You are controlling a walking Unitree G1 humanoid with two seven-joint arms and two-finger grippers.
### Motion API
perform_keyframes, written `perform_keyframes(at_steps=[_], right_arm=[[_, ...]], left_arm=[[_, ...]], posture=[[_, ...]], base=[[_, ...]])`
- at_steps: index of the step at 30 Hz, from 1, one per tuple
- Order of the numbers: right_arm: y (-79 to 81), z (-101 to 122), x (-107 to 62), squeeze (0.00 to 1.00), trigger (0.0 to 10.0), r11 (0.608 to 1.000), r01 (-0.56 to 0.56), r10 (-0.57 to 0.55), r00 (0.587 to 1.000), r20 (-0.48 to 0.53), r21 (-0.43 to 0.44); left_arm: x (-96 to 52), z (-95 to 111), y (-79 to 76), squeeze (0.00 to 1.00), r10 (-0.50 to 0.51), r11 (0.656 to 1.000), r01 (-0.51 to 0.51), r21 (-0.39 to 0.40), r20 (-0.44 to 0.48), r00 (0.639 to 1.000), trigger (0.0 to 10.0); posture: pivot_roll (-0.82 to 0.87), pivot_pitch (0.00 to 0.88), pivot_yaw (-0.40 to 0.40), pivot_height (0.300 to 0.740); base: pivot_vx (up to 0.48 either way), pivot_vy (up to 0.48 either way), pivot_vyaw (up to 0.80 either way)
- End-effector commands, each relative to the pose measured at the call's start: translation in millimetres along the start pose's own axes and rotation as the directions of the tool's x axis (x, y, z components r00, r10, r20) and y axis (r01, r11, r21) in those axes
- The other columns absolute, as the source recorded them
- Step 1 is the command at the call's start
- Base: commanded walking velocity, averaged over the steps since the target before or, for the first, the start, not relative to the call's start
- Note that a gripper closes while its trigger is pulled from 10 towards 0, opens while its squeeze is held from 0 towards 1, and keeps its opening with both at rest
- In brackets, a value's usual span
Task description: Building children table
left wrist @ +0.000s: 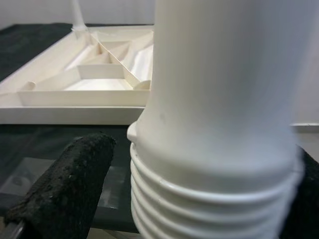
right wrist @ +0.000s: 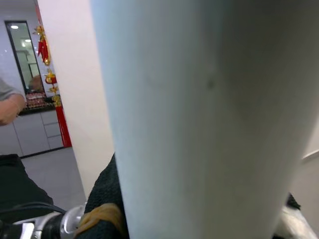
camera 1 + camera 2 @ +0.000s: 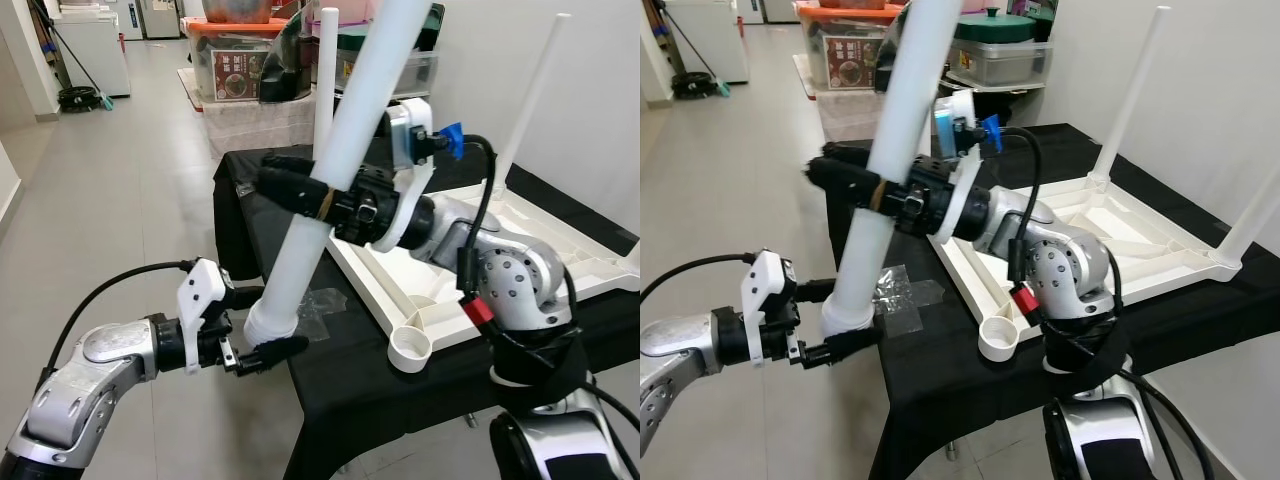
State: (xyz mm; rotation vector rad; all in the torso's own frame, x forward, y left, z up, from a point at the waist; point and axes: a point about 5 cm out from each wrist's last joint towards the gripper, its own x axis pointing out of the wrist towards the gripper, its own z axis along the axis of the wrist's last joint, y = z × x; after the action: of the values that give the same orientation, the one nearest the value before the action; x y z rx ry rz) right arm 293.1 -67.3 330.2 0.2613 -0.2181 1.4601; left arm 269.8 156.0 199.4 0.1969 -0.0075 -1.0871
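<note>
- The leg (image 3: 345,130) slants steeply, threaded end low at the table's near edge, top leaning up and away to the right.
- The right gripper (image 3: 300,192) is clenched round its middle; the left gripper (image 3: 262,330) is open around the threaded end.
- The empty socket (image 3: 409,346) of the upturned tabletop (image 3: 520,235) lies near, right of the thread.

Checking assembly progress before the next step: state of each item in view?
loose table leg: tilted, off the table, threaded end down
right gripper: shut on the leg mid-shaft
left gripper: open around the leg's threaded end
tabletop: upside down on the black cloth
corner socket: empty, no leg
mounted legs: upright in their sockets
</note>
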Motion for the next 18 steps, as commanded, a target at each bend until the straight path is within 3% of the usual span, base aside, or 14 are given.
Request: perform_keyframes(at_steps=[1,3,4,7,8,18], right_arm=[[5.8,-0.2,4.5,0.0,10.0,0.999,-0.03,0.03,1.0,0.006,0.012],[8.1,0.3,7.5,0.0,10.0,0.999,-0.037,0.037,0.999,0.016,0.017],[9.2,0.7,8.4,0.0,10.0,0.999,-0.04,0.04,0.999,0.019,0.019],[10.2,0.8,8.9,0.0,10.0,0.999,-0.044,0.043,0.999,0.019,0.02],[11.1,0.7,9.3,0.0,10.0,0.999,-0.045,0.044,0.999,0.018,0.021],[8.8,-8.0,5.6,0.0,10.0,0.999,-0.006,0.007,1.0,-0.013,0.041]], left_arm=[[3.0,-2.1,1.0,0.0,-0.016,1.0,0.017,0.015,-0.023,1.0,10.0],[7.5,-4.2,1.6,0.0,-0.031,0.999,0.031,0.009,-0.023,0.999,10.0],[9.0,-4.5,2.0,0.0,-0.032,0.999,0.032,0.009,-0.019,0.999,6.0],[10.2,-4.6,2.1,0.0,-0.035,0.999,0.035,0.007,-0.012,0.999,6.0],[11.3,-4.1,1.6,0.0,-0.044,0.999,0.044,0.004,0.0,0.999,0.0],[10.5,-0.1,-7.9,0.0,-0.086,0.996,0.086,-0.003,0.046,0.995,0.0]], posture=[[0.06,0.0,-0.031,0.74],[0.06,0.0,-0.029,0.74],[0.06,0.0,-0.026,0.74],[0.06,0.0,-0.026,0.74],[0.05,0.0,-0.024,0.74],[0.06,0.0,-0.032,0.74]], base=[[0.0,0.0,0.0],[0.0,0.0,0.0],[0.0,0.0,0.0],[0.0,0.0,0.0],[0.0,0.0,0.0],[0.0,0.0,0.0]])
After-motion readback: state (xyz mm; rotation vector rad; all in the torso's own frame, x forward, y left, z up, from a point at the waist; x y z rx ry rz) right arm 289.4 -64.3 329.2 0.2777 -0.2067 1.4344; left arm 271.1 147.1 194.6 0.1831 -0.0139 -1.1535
